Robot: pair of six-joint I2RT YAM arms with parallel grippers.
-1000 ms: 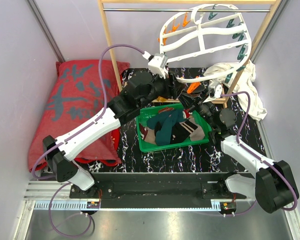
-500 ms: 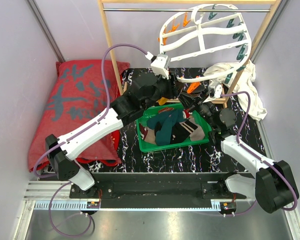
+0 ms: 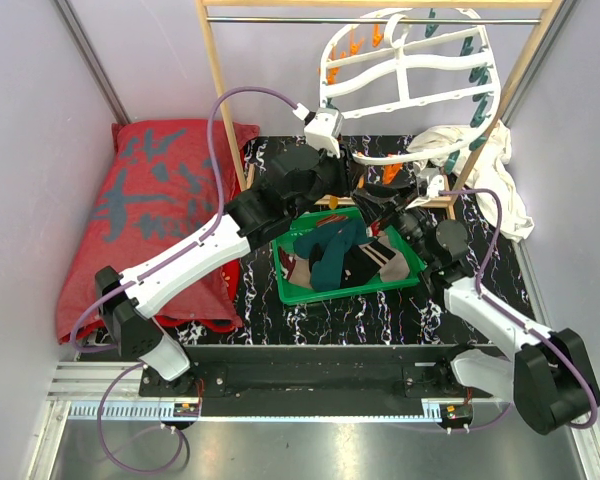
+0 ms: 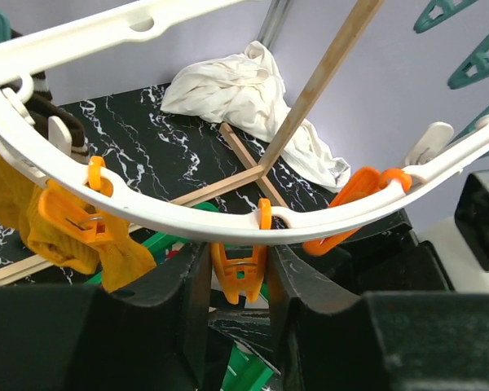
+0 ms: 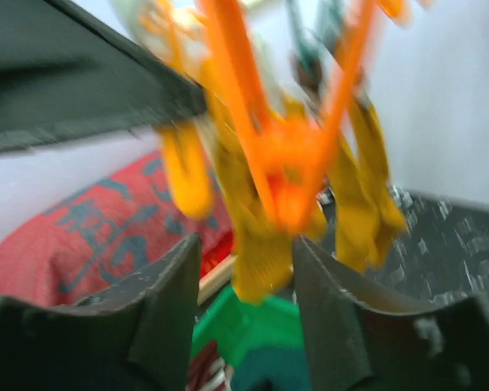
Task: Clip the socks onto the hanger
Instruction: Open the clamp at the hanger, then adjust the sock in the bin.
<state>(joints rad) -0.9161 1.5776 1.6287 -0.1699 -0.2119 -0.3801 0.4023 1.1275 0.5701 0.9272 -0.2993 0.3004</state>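
Note:
The white hanger (image 3: 410, 75) hangs from the rack's rail, and its rim (image 4: 187, 216) crosses the left wrist view. My left gripper (image 4: 239, 261) reaches up under that rim, its fingers pressed against both sides of an orange peg (image 4: 243, 273). Left of it, another orange peg (image 4: 73, 220) pinches a mustard sock (image 4: 106, 252). My right gripper (image 5: 246, 244) is open just below that sock (image 5: 261, 252), which dangles blurred from its peg (image 5: 289, 163) between the fingertips. More socks, among them a teal one (image 3: 330, 262), lie in the green basket (image 3: 310, 292).
A wooden rack frame (image 3: 215, 80) stands around the hanger, its foot bars (image 4: 228, 183) on the black marble table. A white cloth (image 3: 490, 170) is heaped at the back right. A red cloth (image 3: 150, 210) lies to the left.
My right gripper has opened and let go of the mustard sock. My left gripper has narrowed onto an orange peg. The hanger has turned a little.

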